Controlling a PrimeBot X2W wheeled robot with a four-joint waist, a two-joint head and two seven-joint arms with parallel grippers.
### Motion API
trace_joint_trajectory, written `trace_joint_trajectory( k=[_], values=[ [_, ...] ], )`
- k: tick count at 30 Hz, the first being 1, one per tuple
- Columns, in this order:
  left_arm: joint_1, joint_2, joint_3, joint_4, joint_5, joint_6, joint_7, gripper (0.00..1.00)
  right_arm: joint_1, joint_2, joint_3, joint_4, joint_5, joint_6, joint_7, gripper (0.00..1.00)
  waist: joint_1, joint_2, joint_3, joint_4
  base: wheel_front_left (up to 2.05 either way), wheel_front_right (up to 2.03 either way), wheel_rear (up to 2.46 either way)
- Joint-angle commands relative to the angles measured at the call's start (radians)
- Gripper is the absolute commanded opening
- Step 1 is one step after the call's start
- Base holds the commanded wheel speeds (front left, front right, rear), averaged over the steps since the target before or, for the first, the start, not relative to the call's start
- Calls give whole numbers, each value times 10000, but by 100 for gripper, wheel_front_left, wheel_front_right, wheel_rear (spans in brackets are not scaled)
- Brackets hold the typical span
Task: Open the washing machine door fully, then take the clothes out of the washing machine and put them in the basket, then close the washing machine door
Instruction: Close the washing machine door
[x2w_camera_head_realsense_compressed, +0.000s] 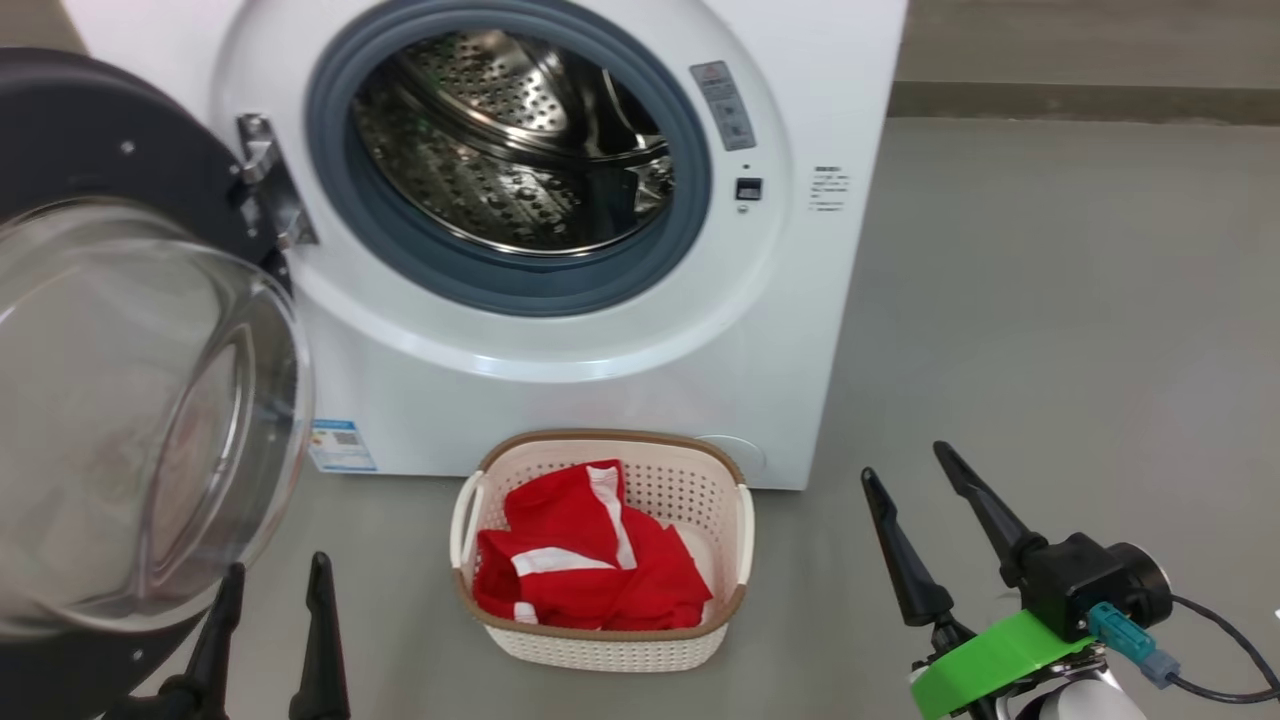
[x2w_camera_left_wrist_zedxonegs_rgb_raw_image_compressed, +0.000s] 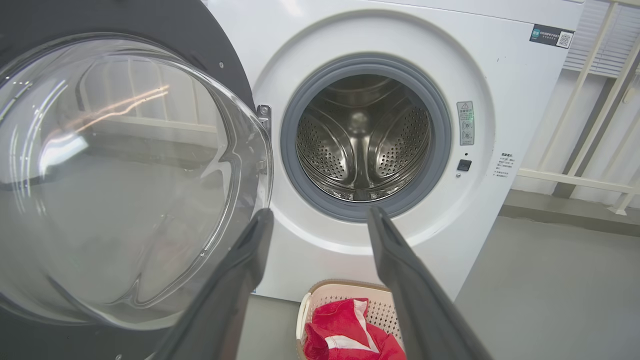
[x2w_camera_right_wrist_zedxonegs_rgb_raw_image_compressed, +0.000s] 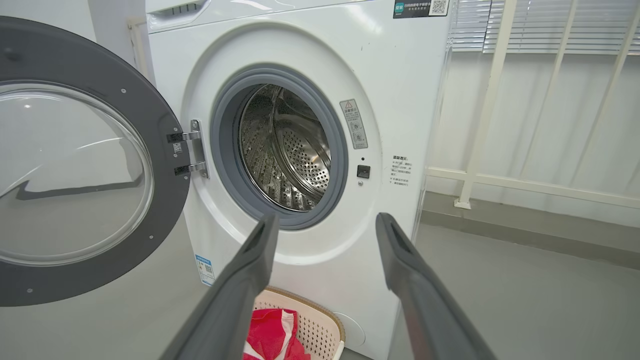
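The white washing machine (x2w_camera_head_realsense_compressed: 560, 400) (x2w_camera_left_wrist_zedxonegs_rgb_raw_image_compressed: 500, 90) (x2w_camera_right_wrist_zedxonegs_rgb_raw_image_compressed: 400, 75) faces me, and its steel drum (x2w_camera_head_realsense_compressed: 510, 140) (x2w_camera_left_wrist_zedxonegs_rgb_raw_image_compressed: 362, 145) (x2w_camera_right_wrist_zedxonegs_rgb_raw_image_compressed: 285, 150) looks bare. Its door (x2w_camera_head_realsense_compressed: 130, 400) (x2w_camera_left_wrist_zedxonegs_rgb_raw_image_compressed: 115, 175) (x2w_camera_right_wrist_zedxonegs_rgb_raw_image_compressed: 75, 170), black rim around a clear glass bowl, hangs wide open on the left. On the floor before the machine sits the cream basket (x2w_camera_head_realsense_compressed: 600, 645) (x2w_camera_left_wrist_zedxonegs_rgb_raw_image_compressed: 310, 305) (x2w_camera_right_wrist_zedxonegs_rgb_raw_image_compressed: 320, 320) holding the red clothes (x2w_camera_head_realsense_compressed: 580, 560) (x2w_camera_left_wrist_zedxonegs_rgb_raw_image_compressed: 345, 330) (x2w_camera_right_wrist_zedxonegs_rgb_raw_image_compressed: 270, 335). My left gripper (x2w_camera_head_realsense_compressed: 275, 575) (x2w_camera_left_wrist_zedxonegs_rgb_raw_image_compressed: 320, 215) is open, just below the door glass. My right gripper (x2w_camera_head_realsense_compressed: 905, 460) (x2w_camera_right_wrist_zedxonegs_rgb_raw_image_compressed: 325, 220) is open, to the basket's right.
Grey floor stretches to the right of the machine (x2w_camera_head_realsense_compressed: 1080, 300). A white railing (x2w_camera_right_wrist_zedxonegs_rgb_raw_image_compressed: 500, 180) (x2w_camera_left_wrist_zedxonegs_rgb_raw_image_compressed: 575, 180) runs along the wall behind and to the right. A blue label (x2w_camera_head_realsense_compressed: 342, 445) sits low on the machine's front.
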Motion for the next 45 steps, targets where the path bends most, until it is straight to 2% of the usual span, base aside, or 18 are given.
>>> trace_joint_trajectory(
  k=[1, 15, 26, 43, 44, 45],
  values=[
    [-163, 184, 359, -361, 93, 87, -3, 100, -318, 7, 286, -210, 58, 48, -63, 100, 0, 0, -38, 383, 0, 0, 0],
    [-10, 315, 466, -873, 101, 298, -27, 100, -247, 7, 671, -293, -28, 48, -63, 100, 0, 0, -157, 2130, 0, 0, 0],
    [167, 395, 472, -1304, 168, 500, 101, 100, -193, 7, 743, -477, -17, 48, -63, 100, 0, 0, -223, 3225, 0, 0, 0],
    [515, 423, 666, -1718, 126, 821, 62, 100, -464, 7, 1119, -284, 56, 48, -63, 100, 0, 0, -169, 3374, 0, 0, 0],
    [527, 425, 669, -1718, 126, 839, 71, 82, -462, 7, 1130, -273, 60, 48, -63, 100, 0, 0, -181, 3370, 0, 0, 0],
    [537, 426, 672, -1717, 126, 857, 79, 41, -457, 7, 1140, -263, 65, 48, -63, 100, 0, 0, -198, 3365, 0, 0, 0]
  ],
)
